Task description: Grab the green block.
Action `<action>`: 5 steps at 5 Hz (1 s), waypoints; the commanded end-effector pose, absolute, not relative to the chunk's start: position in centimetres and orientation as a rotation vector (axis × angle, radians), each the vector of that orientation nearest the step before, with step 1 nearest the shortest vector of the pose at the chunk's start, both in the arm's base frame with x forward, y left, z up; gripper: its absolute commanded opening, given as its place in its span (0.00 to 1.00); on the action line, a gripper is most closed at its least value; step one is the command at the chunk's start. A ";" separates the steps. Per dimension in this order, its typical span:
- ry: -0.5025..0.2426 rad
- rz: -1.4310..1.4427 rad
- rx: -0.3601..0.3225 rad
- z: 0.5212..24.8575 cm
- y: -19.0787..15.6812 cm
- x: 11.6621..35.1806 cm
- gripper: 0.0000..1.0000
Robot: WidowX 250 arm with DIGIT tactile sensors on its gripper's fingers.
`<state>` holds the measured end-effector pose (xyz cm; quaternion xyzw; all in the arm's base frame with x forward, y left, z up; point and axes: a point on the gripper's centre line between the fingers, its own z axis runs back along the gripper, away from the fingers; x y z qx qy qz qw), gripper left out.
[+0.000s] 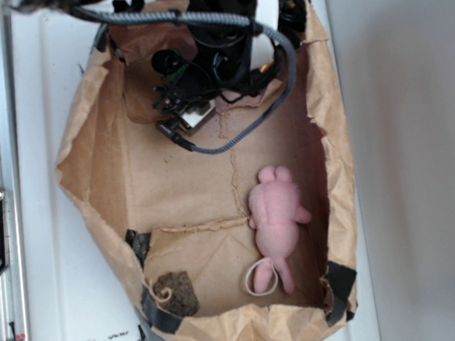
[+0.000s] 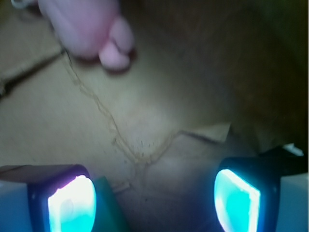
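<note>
Gripper (image 2: 154,198) low at the far end of the paper-lined box (image 1: 87,172), jaws spread; green block (image 2: 110,205) just inside the left pad (image 2: 71,205). Pink plush toy (image 1: 276,214) well apart.

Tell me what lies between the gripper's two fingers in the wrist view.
Mostly bare brown paper with a creased tear line. The green block shows only as a corner beside the left finger; the fingers are apart.

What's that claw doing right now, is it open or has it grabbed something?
Gripper: open, holding nothing. The green block sits just beside one finger, not yet squeezed.
</note>
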<state>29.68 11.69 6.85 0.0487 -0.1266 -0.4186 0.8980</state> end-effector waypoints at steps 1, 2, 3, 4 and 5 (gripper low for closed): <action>-0.211 -0.910 0.056 10.0 11.8 26.2 1.00; -0.224 -0.930 0.029 11.1 11.7 25.8 1.00; -0.243 -0.936 0.019 11.8 12.0 26.0 1.00; -0.242 -0.925 0.047 10.8 12.2 27.0 1.00; -0.272 -0.906 0.070 10.8 12.3 27.2 1.00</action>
